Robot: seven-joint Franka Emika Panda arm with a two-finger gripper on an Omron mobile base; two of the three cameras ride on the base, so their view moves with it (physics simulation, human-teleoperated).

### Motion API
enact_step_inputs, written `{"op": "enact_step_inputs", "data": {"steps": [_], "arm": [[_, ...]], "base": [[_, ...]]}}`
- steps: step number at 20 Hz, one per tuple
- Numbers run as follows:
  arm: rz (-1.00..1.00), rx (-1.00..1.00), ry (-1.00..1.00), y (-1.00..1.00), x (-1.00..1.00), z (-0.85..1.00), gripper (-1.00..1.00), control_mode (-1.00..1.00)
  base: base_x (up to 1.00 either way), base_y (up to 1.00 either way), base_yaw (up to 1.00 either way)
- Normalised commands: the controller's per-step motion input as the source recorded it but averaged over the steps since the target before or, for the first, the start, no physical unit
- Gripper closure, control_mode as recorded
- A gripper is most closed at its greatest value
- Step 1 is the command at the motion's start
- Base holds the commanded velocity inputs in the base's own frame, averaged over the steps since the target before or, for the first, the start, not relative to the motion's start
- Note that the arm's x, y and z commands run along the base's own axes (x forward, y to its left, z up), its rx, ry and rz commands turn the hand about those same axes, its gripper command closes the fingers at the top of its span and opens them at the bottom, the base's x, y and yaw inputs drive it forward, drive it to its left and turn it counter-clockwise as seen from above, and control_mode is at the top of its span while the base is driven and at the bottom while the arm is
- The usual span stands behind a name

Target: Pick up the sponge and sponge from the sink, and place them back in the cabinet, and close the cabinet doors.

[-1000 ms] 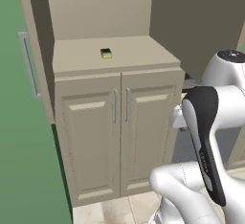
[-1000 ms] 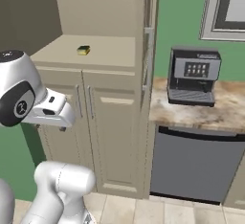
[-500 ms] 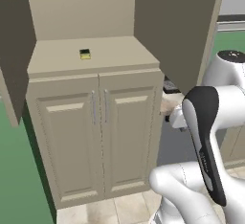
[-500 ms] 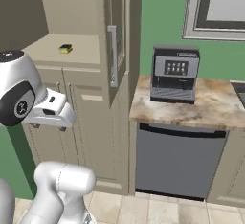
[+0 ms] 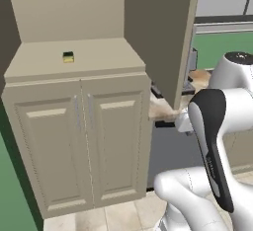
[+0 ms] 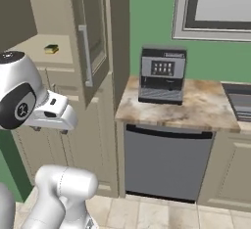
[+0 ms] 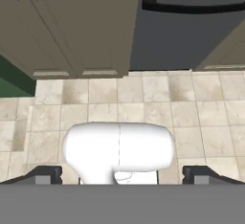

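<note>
At the upper left of the left base view, one sponge (image 5: 68, 57) lies flat on the beige inner shelf (image 5: 99, 57) of the cabinet (image 5: 74, 141), its dark green layer up over the yellow base, well back from the shelf's front edge and left of its middle. That sponge (image 6: 51, 49) also appears at the upper left of the right base view, small on the shelf behind the arm's white shoulder. One tall cabinet door (image 6: 90, 32) stands swung open at the top centre of the right base view, its long silver bar handle (image 6: 85, 54) facing the camera. Below the shelf, the two shorter beige doors (image 5: 81, 151) are closed. Right of the cabinet in the right base view, a marbled counter (image 6: 196, 108) carries a dark coffee machine (image 6: 163, 74) above a grey dishwasher front (image 6: 166, 162). Along the bottom of the hand view, the gripper (image 7: 122, 175) points down at a tiled floor (image 7: 201, 117), its two dark fingertips (image 7: 43, 174) spread wide apart with nothing between them.
</note>
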Motion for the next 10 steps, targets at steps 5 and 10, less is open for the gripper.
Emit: {"op": "enact_step_inputs", "data": {"steps": [5,10], "arm": [[0.0,0.0,0.0,0.0,0.0,0.0,-1.0,1.0],[0.0,0.0,0.0,0.0,0.0,0.0,-1.0,1.0]], "base": [[-0.15,-0.48,0.0],[-0.15,-0.51,0.0]]}}
